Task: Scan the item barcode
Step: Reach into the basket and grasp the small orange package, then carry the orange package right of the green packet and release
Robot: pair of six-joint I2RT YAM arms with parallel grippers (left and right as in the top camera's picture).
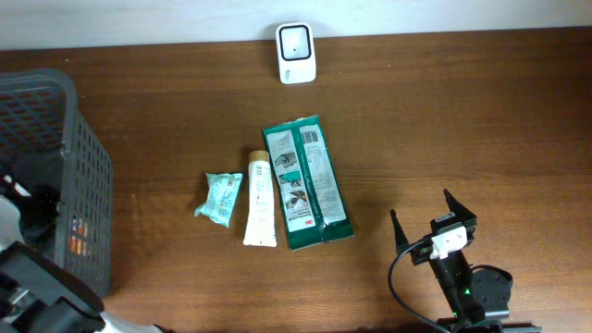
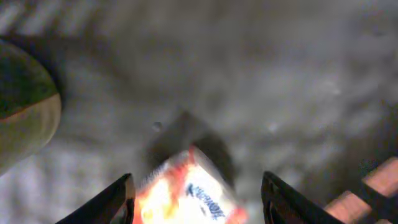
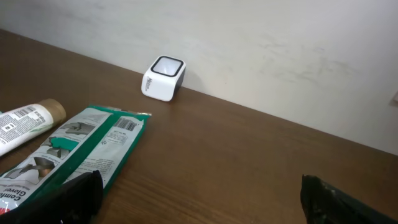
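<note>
Right gripper (image 1: 421, 205) sat at the near right edge of the table (image 1: 462, 120), fingers spread wide, nothing between them. Left gripper (image 2: 196, 177) was down over the grey basket (image 1: 88, 176) at the near left. Its wrist view was badly blurred: both fingers stood apart with an orange-red packet (image 2: 186, 199) between them, close to the left finger. Couldn't tell whether it was pinched or just lying under the claw. Mid-table, three items lay side by side, well clear of both grippers: a small teal packet (image 1: 220, 197) on the left, a white tube (image 1: 261, 199) just beside it with its tan cap pointing away, then a green flat pack (image 1: 305, 185) touching or nearly touching the tube, printed side up with a barcode visible near its far end. The white scanner (image 1: 296, 53) stood at the far edge against the wall (image 3: 280, 50), apart from all items.
</note>
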